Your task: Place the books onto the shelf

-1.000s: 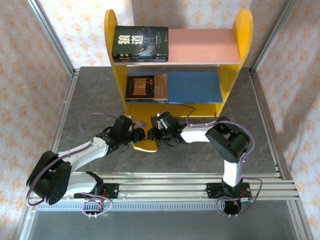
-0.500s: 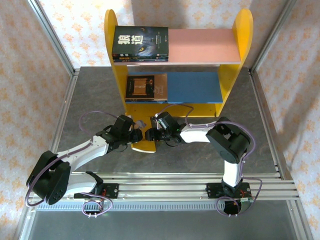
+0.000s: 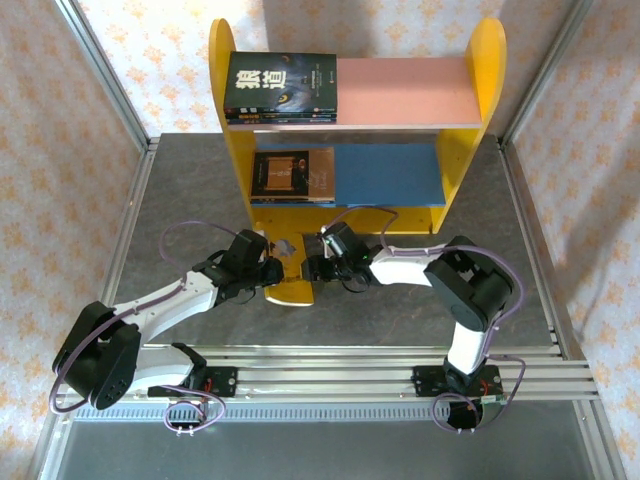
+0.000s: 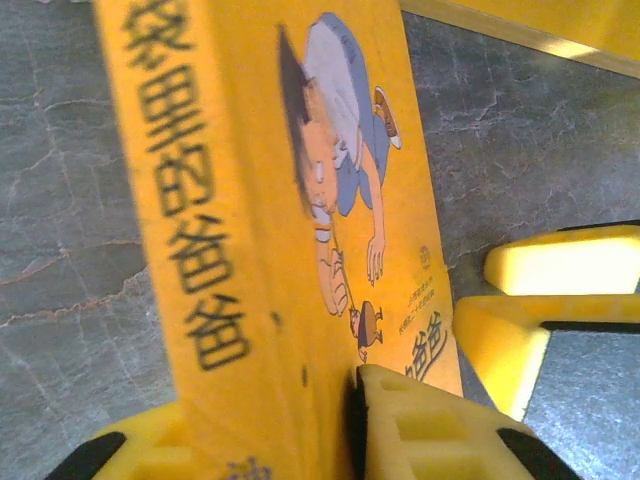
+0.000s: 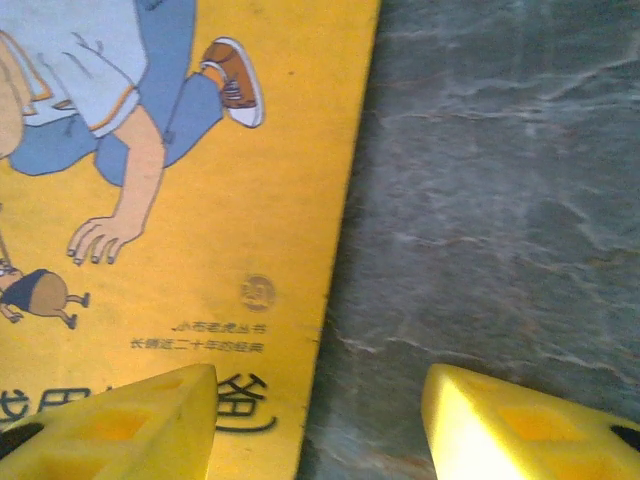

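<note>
The yellow book [image 3: 290, 292] is in front of the shelf [image 3: 228, 150], between my two grippers. My left gripper [image 3: 275, 272] is shut on its spine end; in the left wrist view its fingers [image 4: 430, 430] pinch the yellow book [image 4: 260, 200] at the bottom of the frame. My right gripper [image 3: 308, 268] is open at the opposite edge, with one finger [image 5: 120, 425] over the cover [image 5: 200, 200] and the other over bare table. A stack of dark books [image 3: 280, 88] lies on the pink upper board [image 3: 410, 92]. A brown book [image 3: 292, 175] lies on the blue lower board [image 3: 390, 175].
The grey stone-patterned table [image 3: 180, 200] has metal rails along its sides and near edge [image 3: 330, 365]. The right halves of both shelf boards are bare. The right gripper's yellow fingers [image 4: 560, 275] show close beside the book in the left wrist view.
The yellow book still shows its cover. The right arm has shifted slightly right. The left gripper has closed further.
</note>
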`<state>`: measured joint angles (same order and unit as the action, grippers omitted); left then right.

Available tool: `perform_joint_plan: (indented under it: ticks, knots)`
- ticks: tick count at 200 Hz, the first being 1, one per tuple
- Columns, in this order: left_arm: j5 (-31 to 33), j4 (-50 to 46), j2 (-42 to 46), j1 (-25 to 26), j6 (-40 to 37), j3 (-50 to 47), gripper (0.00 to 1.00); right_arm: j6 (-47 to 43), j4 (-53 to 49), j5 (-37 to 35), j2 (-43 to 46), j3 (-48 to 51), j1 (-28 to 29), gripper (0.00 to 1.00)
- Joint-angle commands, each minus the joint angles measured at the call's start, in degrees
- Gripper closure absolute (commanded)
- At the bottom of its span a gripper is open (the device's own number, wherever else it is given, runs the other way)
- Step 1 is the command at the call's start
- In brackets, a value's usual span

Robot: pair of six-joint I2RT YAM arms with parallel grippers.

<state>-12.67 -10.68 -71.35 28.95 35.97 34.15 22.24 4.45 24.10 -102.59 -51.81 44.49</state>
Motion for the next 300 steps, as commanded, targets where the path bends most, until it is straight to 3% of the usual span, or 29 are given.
perform_joint_plan:
  ticks: [1,36,103,142,183,217,251,300]
  knots:
    - [0.21,0.16,1.45,0.45,-1.42,1.53,0.83,-1.34,-12.29,-8.25,0.58,3.11,-1.95,0.41]
    - [-3.76,1.84,3.58,0.41,-2.41,1.03,0.96,-1.7,-13.12,-9.16,3.63,3.88,-2.77,0.4]
    - [-14.65,-1.1,16.35,0.52,-6.65,1.27,0.97,-2.14,-14.8,-7.3,14.01,6.06,-6.79,0.4]
    - [-16.86,3.43,23.84,0.5,-2.3,0.89,0.97,-1.95,-17.21,-7.09,23.5,6.72,-8.19,0.36]
    - [-12.53,18.2,19.86,0.56,8.13,1.12,0.97,-0.14,-18.87,-9.09,33.5,6.48,-8.61,0.31]
    - [-4.38,25.7,13.71,0.65,12.93,5.3,0.99,2.8,-18.53,-9.84,39.21,5.45,-10.87,0.27]
    - [0.38,37.33,8.89,0.61,18.43,7.33,0.99,8.82,-12.46,-9.11,42.26,5.89,-13.2,0.23]
    - [7.1,43.47,4.2,1.85,20.67,10.23,1.0,15.57,-4.82,-3.86,40.59,3.91,-13.23,0.16]
